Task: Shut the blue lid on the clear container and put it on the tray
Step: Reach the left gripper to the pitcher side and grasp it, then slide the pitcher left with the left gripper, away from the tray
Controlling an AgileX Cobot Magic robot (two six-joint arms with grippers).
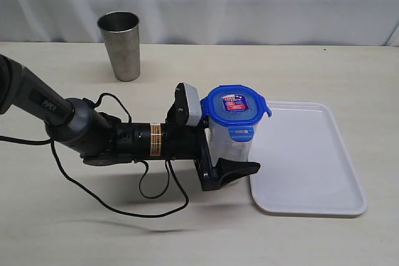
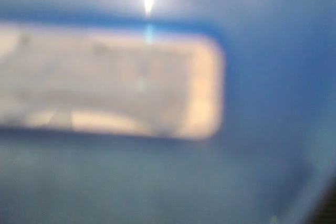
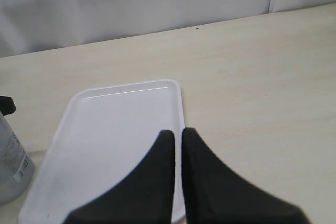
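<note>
Plainly, the step in hand looks like the carry to the tray [image 1: 305,160], which lies just ahead of the left gripper's [image 1: 237,151] fingertips. The clear container [image 1: 221,147] stands upright on the desk [image 1: 75,235] between the left fingers [image 1: 240,169], close beside the tray's near rim. Those fingers are spread wide, one on each side of its lower wall. The far one is hidden, and I cannot tell whether either presses. The blue lid [image 1: 235,105] sits on the mouth with its front flap folded down. The flap toward the tray seems to stick out slightly, so latching may be unfinished.

A good move would close squarely on the wall below the flaps and lift until the base clears the raised rim. It would then travel straight ahead and set the container down level, well inside.

For room, the desk is bare around the fingers. The rim is the only edge to catch. A steel cup [image 1: 120,45] stands well behind the left arm, clear of the path. The right gripper [image 3: 177,134], fingers pressed together and empty, is held off to the side, away from the tray, and leaves the landing spot free.
</note>
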